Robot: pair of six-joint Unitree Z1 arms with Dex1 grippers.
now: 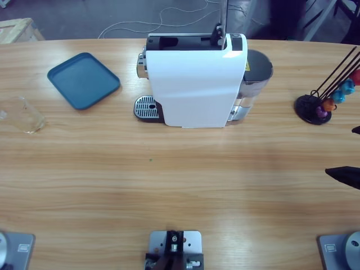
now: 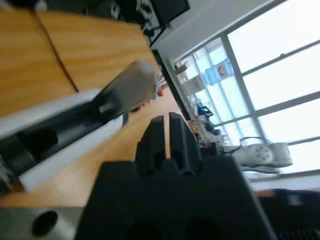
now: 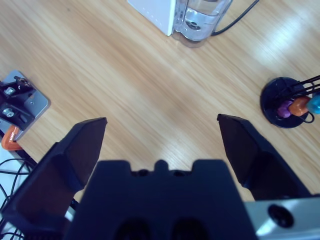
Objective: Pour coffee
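Note:
A white coffee machine (image 1: 194, 84) stands at the table's middle back, its drip grate (image 1: 147, 107) bare and facing left. A clear glass tumbler (image 1: 22, 115) sits at the far left; I cannot tell whether coffee lies in it. My right gripper (image 1: 341, 151) shows only as black jaw tips at the right edge. In the right wrist view the right gripper (image 3: 161, 122) is open wide over bare wood. My left gripper (image 2: 167, 135) is shut on nothing, close to the machine's silver lever (image 2: 127, 87). I cannot pick the left gripper out in the high view.
A blue tray (image 1: 83, 80) lies at the back left. A black capsule stand (image 1: 315, 107) with coloured capsules stands at the right, also seen as the capsule stand (image 3: 285, 102). The machine's water tank (image 3: 202, 20) and a cable are at its right side.

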